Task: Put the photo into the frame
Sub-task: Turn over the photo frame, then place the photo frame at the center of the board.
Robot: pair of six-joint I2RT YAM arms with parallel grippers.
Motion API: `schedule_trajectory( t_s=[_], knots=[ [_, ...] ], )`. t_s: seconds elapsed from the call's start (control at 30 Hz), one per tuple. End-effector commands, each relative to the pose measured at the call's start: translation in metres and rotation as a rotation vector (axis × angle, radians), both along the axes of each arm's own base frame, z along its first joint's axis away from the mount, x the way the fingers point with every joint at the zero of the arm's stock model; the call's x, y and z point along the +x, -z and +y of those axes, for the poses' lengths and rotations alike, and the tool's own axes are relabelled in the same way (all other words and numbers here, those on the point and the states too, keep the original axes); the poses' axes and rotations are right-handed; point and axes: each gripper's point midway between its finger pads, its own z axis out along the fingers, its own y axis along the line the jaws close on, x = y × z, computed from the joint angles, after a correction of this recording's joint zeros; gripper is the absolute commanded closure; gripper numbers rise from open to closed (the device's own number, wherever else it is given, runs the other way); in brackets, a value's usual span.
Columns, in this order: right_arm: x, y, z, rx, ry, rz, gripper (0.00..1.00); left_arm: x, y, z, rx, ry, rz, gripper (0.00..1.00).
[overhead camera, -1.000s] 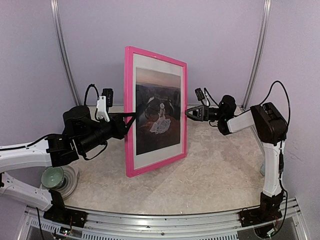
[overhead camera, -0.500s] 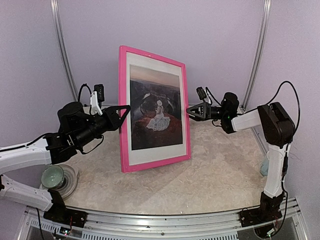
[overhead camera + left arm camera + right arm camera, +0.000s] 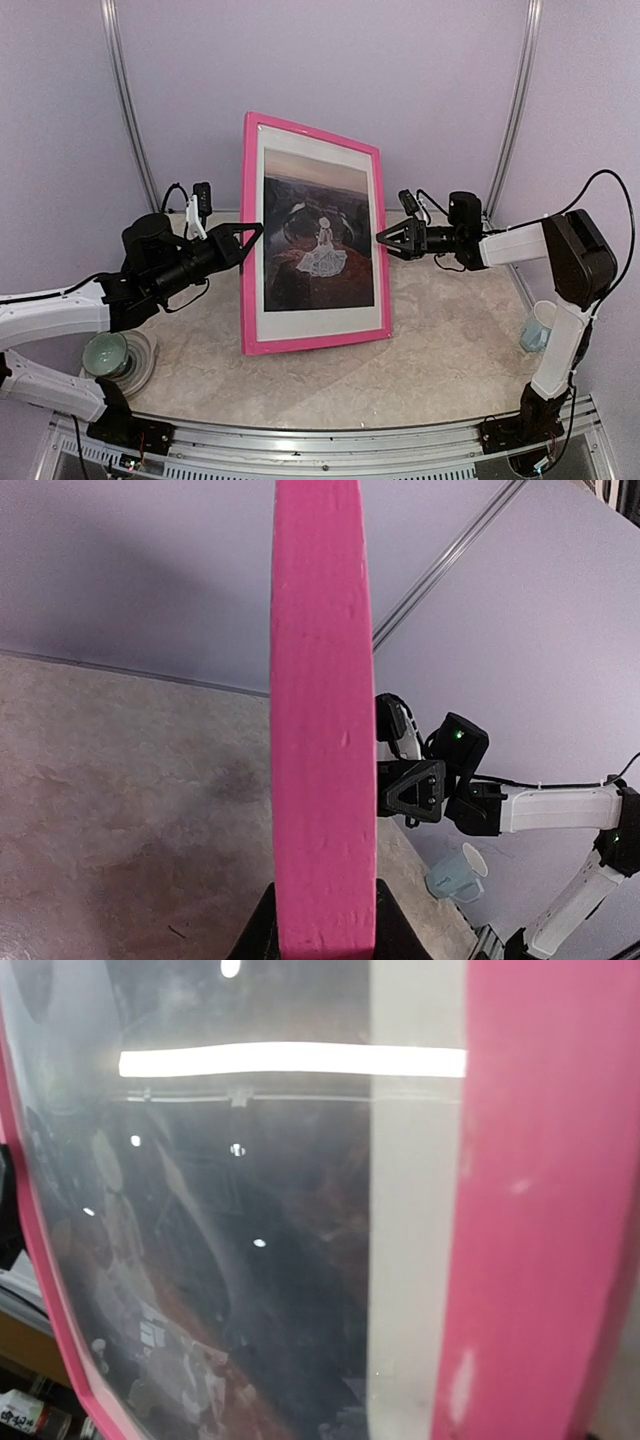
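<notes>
The frame (image 3: 316,341) stands upright on its short lower edge near the middle of the table (image 3: 440,340), with its long axis vertical and its face toward the near edge. The photo (image 3: 320,240) is already inside it, within a white border (image 3: 322,315). The left gripper (image 3: 254,236) is clamped on the frame's left edge. The right gripper (image 3: 385,240) has its jaws spread wide and holds nothing. It points at the right edge from just beside it, and I cannot tell whether it touches. In my judgement only the left grip keeps the frame standing.
</notes>
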Motion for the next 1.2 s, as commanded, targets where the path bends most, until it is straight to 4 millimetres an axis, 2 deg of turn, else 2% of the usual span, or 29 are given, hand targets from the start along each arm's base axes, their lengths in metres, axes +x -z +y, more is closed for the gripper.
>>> schedule_trajectory(
  t_s=[0.0, 0.27, 0.6, 0.8, 1.17],
  knots=[
    [-0.014, -0.006, -0.004, -0.027, 0.000, -0.055, 0.01, 0.012, -0.004, 0.012, -0.053, -0.053, -0.031, 0.92],
    [-0.021, 0.024, -0.018, -0.088, 0.054, -0.008, 0.01, 0.017, 0.025, 0.014, -0.083, -0.046, 0.041, 0.92],
    [-0.027, 0.046, -0.028, -0.116, 0.092, 0.039, 0.01, 0.027, 0.070, 0.013, -0.056, -0.080, 0.152, 0.78],
    [-0.029, 0.060, -0.033, -0.134, 0.109, 0.067, 0.01, 0.028, 0.085, 0.010, -0.052, -0.069, 0.177, 0.68],
    [-0.027, 0.088, -0.043, -0.170, 0.152, 0.136, 0.01, 0.033, 0.111, 0.002, -0.023, -0.039, 0.222, 0.64]
  ],
)
